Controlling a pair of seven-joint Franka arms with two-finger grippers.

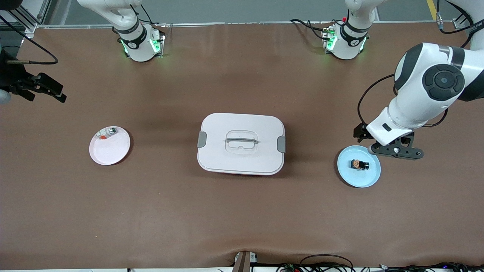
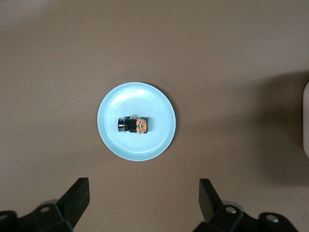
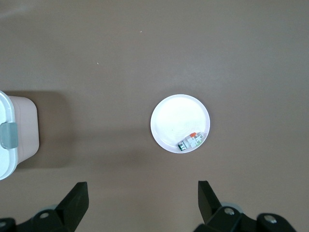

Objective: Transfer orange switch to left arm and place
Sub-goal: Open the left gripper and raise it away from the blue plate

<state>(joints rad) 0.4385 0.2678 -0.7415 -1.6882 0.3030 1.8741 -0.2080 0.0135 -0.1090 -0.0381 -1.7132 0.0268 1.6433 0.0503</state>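
Observation:
The orange switch (image 1: 359,164) (image 2: 133,125), a tiny black piece with orange markings, lies flat in the middle of a light blue plate (image 1: 368,179) (image 2: 159,104) at the left arm's end of the table. My left gripper (image 1: 396,151) (image 2: 145,189) hangs open and empty over the table just beside that plate's rim. The white box (image 1: 241,143) (image 3: 14,135) with grey latches sits closed at mid-table. My right gripper (image 1: 47,90) (image 3: 142,191) hovers open and empty over the table at the right arm's end.
A pink plate (image 1: 111,151) (image 3: 176,118) lies between the box and the right arm's end, with a small silver-and-red item (image 1: 107,133) (image 3: 190,142) at its rim. Cables run along the table edge nearest the front camera.

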